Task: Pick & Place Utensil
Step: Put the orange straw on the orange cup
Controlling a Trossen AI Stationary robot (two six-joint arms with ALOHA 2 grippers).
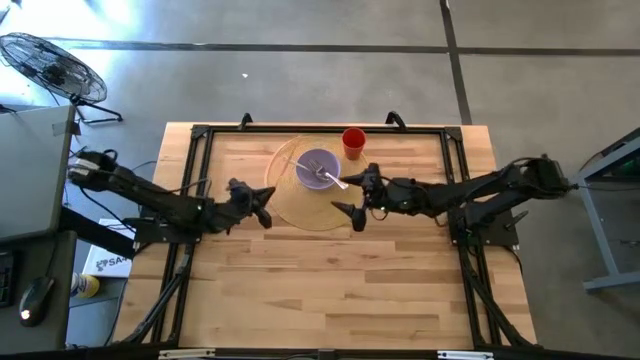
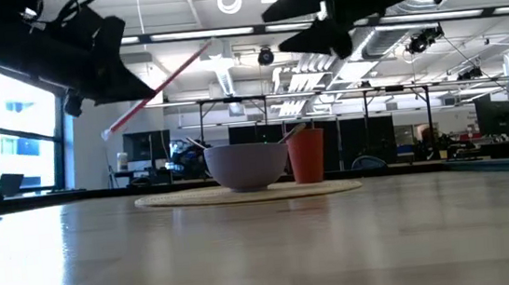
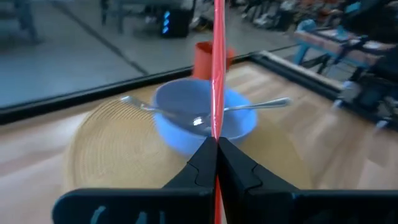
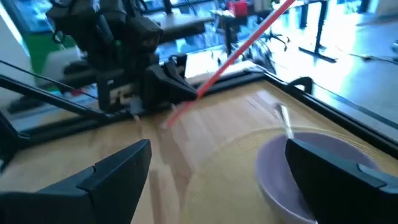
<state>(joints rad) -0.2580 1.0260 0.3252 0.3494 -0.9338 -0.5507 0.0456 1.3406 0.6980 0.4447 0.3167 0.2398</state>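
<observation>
A thin red stick utensil (image 3: 217, 68) is lifted above the table in my left gripper (image 3: 216, 142), which is shut on it at the left edge of the round woven placemat (image 1: 290, 205). The stick slants up toward a lavender bowl (image 1: 318, 168) on the mat. The bowl holds metal utensils (image 3: 261, 104). A red cup (image 1: 353, 142) stands just beyond the bowl. My right gripper (image 1: 358, 192) hovers open at the bowl's right side and touches nothing. My left gripper pinches the red stick between its two fingertips (image 3: 202, 155), near the stick's lower end (image 4: 198, 93). The stick lies across the fingers and points forward and up toward the bowl. It is lifted clear of the table, and its long free part (image 2: 173, 75) slants upward.
A black frame rail (image 1: 320, 130) runs around the wooden table top. Bare wood lies toward the near edge (image 1: 330, 290). A fan (image 1: 50, 65) stands on the floor beyond the far left corner.
</observation>
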